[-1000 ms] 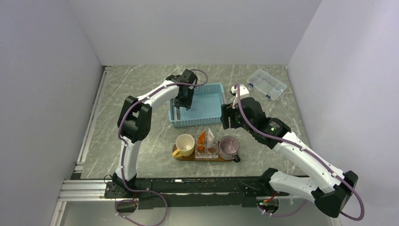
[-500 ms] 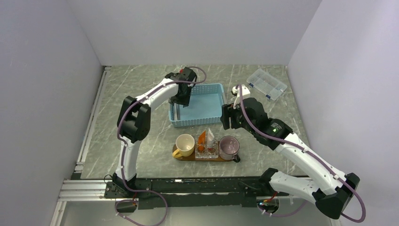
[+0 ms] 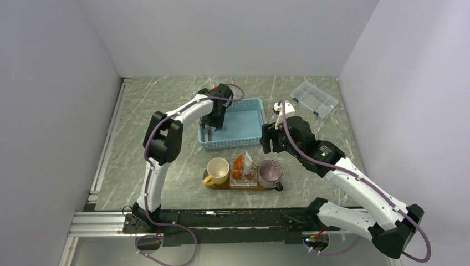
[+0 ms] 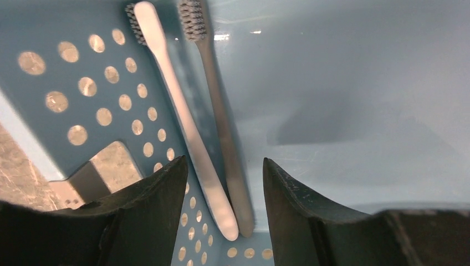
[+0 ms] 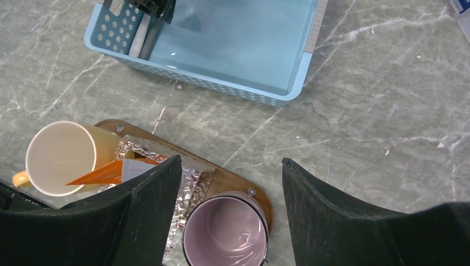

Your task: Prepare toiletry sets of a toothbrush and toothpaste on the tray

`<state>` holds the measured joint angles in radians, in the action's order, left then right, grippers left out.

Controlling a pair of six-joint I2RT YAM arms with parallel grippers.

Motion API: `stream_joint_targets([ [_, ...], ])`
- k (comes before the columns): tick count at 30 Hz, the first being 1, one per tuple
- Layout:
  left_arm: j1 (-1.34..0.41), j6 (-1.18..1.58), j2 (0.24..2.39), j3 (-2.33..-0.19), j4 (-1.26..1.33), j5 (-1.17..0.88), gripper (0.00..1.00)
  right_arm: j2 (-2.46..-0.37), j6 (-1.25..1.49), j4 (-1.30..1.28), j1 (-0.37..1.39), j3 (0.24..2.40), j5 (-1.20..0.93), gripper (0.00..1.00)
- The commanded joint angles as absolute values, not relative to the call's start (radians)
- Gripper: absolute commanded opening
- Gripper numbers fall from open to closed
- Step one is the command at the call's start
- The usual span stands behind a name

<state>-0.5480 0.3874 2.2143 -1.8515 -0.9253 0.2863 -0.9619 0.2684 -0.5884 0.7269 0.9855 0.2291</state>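
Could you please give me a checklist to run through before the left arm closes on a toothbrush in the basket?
1. Left gripper open over the brushes: ok.
2. Only one brush between the jaws: not ok. The white toothbrush and grey toothbrush lie side by side, both handles in the gap.
3. Room for a finger against the blue basket wall: cannot tell.
4. Right gripper open, empty, outside the basket: ok.
5. Yellow cup and purple cup upright on the tray: ok.
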Motion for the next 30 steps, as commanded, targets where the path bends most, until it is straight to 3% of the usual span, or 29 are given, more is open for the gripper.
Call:
stream_joint_targets([
  [1,-0.543,0.402,2.246,-1.873,-0.951,0.29,0.58,-0.947,0.26,-0.548,0.723,0.985,0.23,0.69],
  [7,-0.543,0.398,2.269,-1.873,-0.958,0.246,0.57,-0.946,0.261,-0.544,0.724,0.982,0.232,0.69],
  [13,-0.542,0.388,2.251,-1.851,-0.933,0.206,0.49,-0.948,0.261,-0.542,0.725,0.979,0.228,0.69],
  [22,-0.543,0.372,2.193,-1.82,-0.885,0.141,0.29,-0.951,0.265,-0.543,0.723,0.98,0.222,0.69],
  [30,-0.543,0.365,2.125,-1.768,-0.826,0.087,0.27,-0.954,0.268,-0.547,0.723,0.984,0.221,0.69],
])
